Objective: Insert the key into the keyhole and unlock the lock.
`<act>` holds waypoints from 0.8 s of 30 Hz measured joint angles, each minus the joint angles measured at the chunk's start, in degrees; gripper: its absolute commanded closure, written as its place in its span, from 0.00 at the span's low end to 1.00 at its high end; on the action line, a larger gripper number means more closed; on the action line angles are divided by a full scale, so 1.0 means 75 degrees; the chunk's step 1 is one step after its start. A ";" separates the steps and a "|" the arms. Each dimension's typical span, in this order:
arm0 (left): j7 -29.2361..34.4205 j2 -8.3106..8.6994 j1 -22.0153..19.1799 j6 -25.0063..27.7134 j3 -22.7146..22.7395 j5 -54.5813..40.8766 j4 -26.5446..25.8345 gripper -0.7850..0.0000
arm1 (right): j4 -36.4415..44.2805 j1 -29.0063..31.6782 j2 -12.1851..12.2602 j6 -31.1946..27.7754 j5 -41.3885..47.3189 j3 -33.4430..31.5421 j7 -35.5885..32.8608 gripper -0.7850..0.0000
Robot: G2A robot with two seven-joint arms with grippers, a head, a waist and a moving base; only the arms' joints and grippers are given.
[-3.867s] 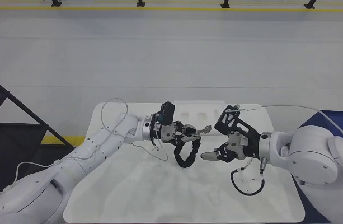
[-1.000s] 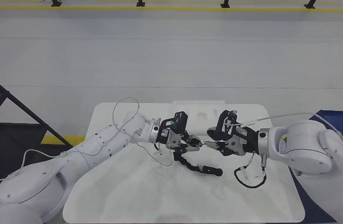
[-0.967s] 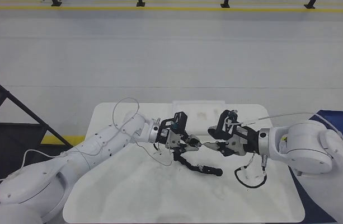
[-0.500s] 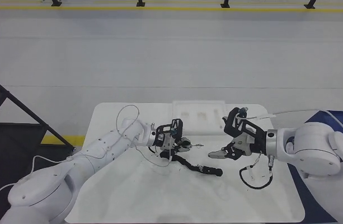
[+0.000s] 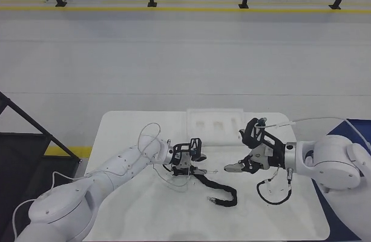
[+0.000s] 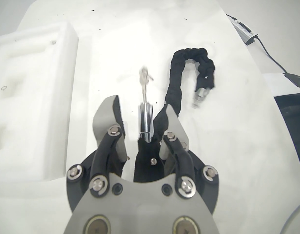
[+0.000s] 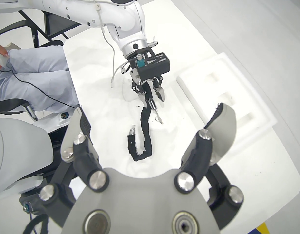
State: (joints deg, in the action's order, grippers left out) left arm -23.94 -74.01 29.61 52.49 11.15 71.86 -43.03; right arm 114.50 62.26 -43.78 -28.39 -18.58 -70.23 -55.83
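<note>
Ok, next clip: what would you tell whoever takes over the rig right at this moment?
Left gripper: open, fingers either side of the lock's chrome cylinder, which lies on the table.
Right gripper: open, empty, above the table, facing the lock.
Key: in the keyhole. The chain's pin end lies free, apart from the cylinder.
Done: key inserted, lock looks unlocked.
Left: probably nothing beyond drawing the arms back.

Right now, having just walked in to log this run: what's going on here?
The left gripper sits open around the chrome cylinder of the chain lock, which lies on the table with the key sticking out of it. The chain's plug end lies apart from the cylinder, so it looks unlocked. The right gripper is open and empty, near the key.
</note>
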 measured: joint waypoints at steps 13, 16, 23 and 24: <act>-0.2532 0.0457 -0.0513 0.0737 0.0697 0.0219 0.0217 0.00 | -0.2092 -0.0993 -0.0317 -0.2028 -0.0198 0.0918 0.1507 0.00; -0.2963 0.0773 -0.0765 0.0734 0.0638 0.0271 -0.0029 0.00 | -0.2638 -0.1424 -0.0438 -0.2531 -0.0352 0.1185 0.1901 0.00; -0.2978 0.1676 -0.1660 0.0734 0.0089 -0.0450 -0.0957 0.00 | -0.3563 -0.2679 -0.0692 -0.3015 -0.0305 0.1664 0.2097 0.00; -0.2978 0.1794 -0.1819 0.0734 -0.0017 -0.0578 -0.1056 0.00 | -0.3670 -0.2821 -0.0717 -0.3075 -0.0283 0.1711 0.2088 0.00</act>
State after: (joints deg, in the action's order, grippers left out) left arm -46.28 -60.56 15.96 58.00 11.02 67.53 -50.95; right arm 86.98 41.10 -49.16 -51.45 -20.71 -57.40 -40.17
